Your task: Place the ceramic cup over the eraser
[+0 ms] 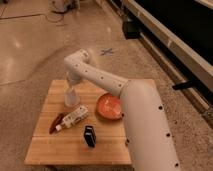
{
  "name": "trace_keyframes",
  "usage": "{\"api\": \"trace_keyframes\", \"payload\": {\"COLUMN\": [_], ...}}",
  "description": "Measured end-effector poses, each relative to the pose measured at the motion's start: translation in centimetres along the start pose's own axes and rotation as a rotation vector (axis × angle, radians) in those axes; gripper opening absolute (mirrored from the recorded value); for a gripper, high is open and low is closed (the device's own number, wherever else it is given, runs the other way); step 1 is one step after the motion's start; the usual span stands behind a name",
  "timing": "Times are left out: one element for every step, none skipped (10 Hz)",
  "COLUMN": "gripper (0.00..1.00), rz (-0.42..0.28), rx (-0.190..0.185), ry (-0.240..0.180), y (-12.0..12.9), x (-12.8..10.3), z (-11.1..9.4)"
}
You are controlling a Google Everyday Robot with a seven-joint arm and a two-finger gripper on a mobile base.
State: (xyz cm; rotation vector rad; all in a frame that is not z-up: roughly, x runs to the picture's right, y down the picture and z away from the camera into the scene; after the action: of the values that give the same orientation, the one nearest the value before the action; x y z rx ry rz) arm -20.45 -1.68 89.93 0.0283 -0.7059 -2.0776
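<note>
The small white ceramic cup (69, 97) stands upright on the wooden table (55, 150), at the back left. My gripper (71, 85) hangs down from the arm's bend, right over the cup's top and partly hiding it. The black eraser (89, 136) stands near the table's front middle, well apart from the cup and the gripper. My white arm reaches in from the lower right and crosses the table's right side.
A white labelled bottle beside a dark red object lies between the cup and the eraser. An orange bowl (107, 106) sits right of them, partly behind the arm. The arm covers the table's right part. Speckled floor surrounds the table.
</note>
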Motion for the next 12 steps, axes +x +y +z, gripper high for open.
{"api": "trace_keyframes", "payload": {"gripper": [0.8,0.79,0.75,0.64,0.54,0.47,0.34,0.24,0.14,0.05,0.0,0.0], "rz": [-0.004,-0.011,-0.015,-0.018,-0.019,-0.018,-0.012,-0.005,0.002,0.007,0.015,0.022], "rx": [0.001,-0.008,-0.017,-0.024,-0.027,-0.028,-0.028,-0.024,-0.019,-0.015,-0.015,-0.018], "ry": [-0.001,-0.016,-0.032,-0.061,-0.085,-0.103,-0.114,-0.114,-0.1,-0.079,-0.053,-0.028], "y": [-0.1,-0.1,-0.1,-0.2,-0.5,-0.6,-0.6,-0.6,-0.9,-1.0,-0.8,-0.3], "x": [0.3,0.3,0.2,-0.1,-0.3,-0.5,-0.5,-0.4,0.1,0.6,1.0,1.1], "z": [0.4,1.0,1.4,2.0,2.4,2.6,2.5,2.2,1.6,0.8,-0.3,-1.7]}}
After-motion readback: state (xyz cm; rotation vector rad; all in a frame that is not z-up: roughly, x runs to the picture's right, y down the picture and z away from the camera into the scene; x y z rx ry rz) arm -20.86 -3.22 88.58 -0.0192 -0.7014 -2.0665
